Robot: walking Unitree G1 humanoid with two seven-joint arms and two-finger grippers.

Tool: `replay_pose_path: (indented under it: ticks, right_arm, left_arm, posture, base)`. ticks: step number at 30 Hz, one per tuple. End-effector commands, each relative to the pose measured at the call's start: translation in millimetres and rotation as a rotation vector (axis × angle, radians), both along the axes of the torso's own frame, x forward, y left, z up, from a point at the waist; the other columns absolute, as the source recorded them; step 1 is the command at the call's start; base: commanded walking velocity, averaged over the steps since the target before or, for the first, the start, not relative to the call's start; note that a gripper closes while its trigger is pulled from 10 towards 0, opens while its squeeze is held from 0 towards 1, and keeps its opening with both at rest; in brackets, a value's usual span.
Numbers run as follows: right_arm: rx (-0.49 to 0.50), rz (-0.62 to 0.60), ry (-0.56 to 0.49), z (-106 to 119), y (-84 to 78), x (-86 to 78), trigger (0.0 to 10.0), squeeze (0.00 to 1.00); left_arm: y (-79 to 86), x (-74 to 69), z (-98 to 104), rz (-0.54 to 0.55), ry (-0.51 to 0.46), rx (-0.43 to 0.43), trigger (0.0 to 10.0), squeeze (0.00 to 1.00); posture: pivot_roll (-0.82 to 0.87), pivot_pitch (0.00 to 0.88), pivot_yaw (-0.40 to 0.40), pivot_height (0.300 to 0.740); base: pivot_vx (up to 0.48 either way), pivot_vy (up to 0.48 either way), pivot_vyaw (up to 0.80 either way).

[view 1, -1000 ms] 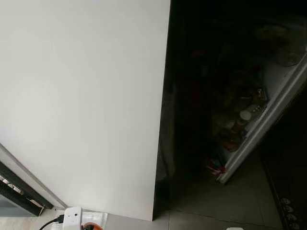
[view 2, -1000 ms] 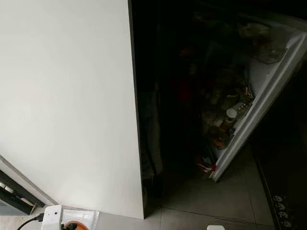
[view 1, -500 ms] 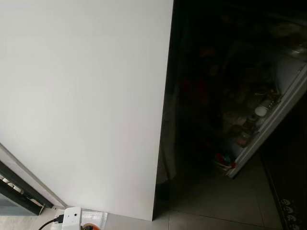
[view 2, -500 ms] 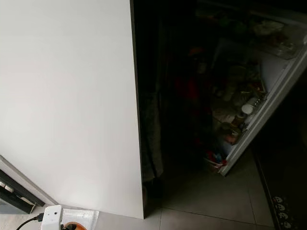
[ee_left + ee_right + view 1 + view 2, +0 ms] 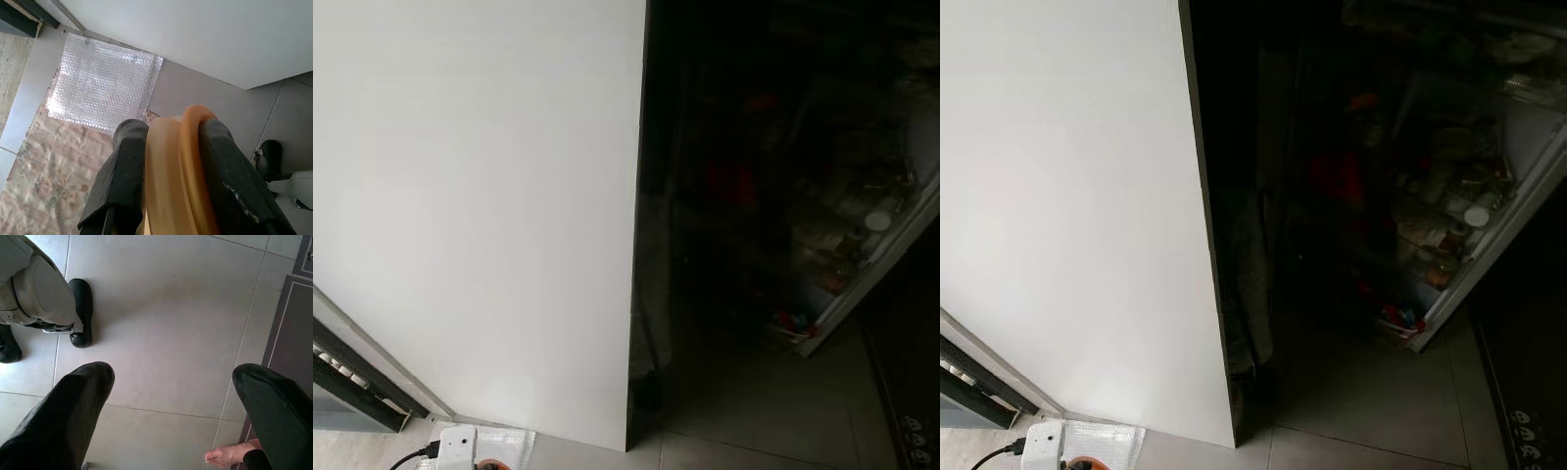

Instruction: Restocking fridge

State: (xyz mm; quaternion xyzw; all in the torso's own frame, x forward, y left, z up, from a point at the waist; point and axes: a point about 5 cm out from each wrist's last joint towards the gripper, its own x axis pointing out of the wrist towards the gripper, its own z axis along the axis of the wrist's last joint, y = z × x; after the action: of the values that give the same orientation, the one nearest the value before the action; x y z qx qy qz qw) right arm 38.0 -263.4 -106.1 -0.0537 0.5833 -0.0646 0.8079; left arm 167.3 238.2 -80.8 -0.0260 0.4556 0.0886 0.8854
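The fridge stands before me with its white side panel on the left and its dark inside to the right. Its door hangs open at the far right, and jars and bottles fill the door shelves. Red items show dimly on the inner shelves. My left gripper is shut on a pale orange round container, held low over the floor. My right gripper hangs open over the floor tiles with nothing between its fingers.
A bubble-wrap sheet lies on the floor by the fridge's left corner. A dark mat runs along the right. My foot and a person's bare foot are on the tiles.
The fridge door has swung further open to the right, showing more of the dark inside. The head view has shifted a little.
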Motion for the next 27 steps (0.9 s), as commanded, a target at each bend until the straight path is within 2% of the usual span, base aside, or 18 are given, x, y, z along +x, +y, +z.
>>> replay_pose_path:
  ticks: [1,9,12,17,20,27]
  right_arm:
    - [0.001,0.015,-0.002,-0.3,1.6,0.9,10.0,0.0]
    - [-0.001,0.032,-0.001,0.0,1.2,1.5,10.0,0.0]
    - [-0.013,0.063,-0.002,0.3,1.0,2.6,10.0,0.0]
    - [-0.014,0.06,-0.002,0.3,1.0,2.4,10.0,0.0]
    - [-0.001,0.029,-0.008,0.1,1.3,2.0,10.0,0.0]
    - [0.0,0.06,-0.001,-0.2,2.6,2.1,10.0,0.0]
  left_arm:
    - [-4.0,-16.7,-8.7,-0.017,0.08,-0.016,10.0,0.0]
    - [-4.2,-16.8,-8.8,-0.027,0.081,-0.013,10.0,0.0]
    - [-4.3,-17.1,-8.9,-0.03,0.083,-0.013,10.0,0.0]
    - [-4.2,-17.5,-9.0,-0.034,0.086,-0.011,10.0,0.0]
    - [-4.1,-17.8,-9.1,-0.035,0.087,-0.011,10.0,0.0]
    - [-3.5,-18.6,-9.3,-0.04,0.091,-0.01,10.0,0.0]
  posture:
    - [-0.2,0.0,0.01,0.74]
    - [-0.2,0.0,0.011,0.74]
    - [-0.2,0.0,0.01,0.74]
    - [-0.2,0.0,0.011,0.74]
    - [-0.2,0.0,0.012,0.74]
    - [-0.2,0.0,0.012,0.74]
  base:
    - [0.0,0.0,0.0]
    - [0.0,0.0,0.0]
    - [0.0,-0.281,0.0]
    - [0.0,-0.28,0.74]
    - [0.0,-0.275,0.0]
    - [0.0,-0.278,0.0]
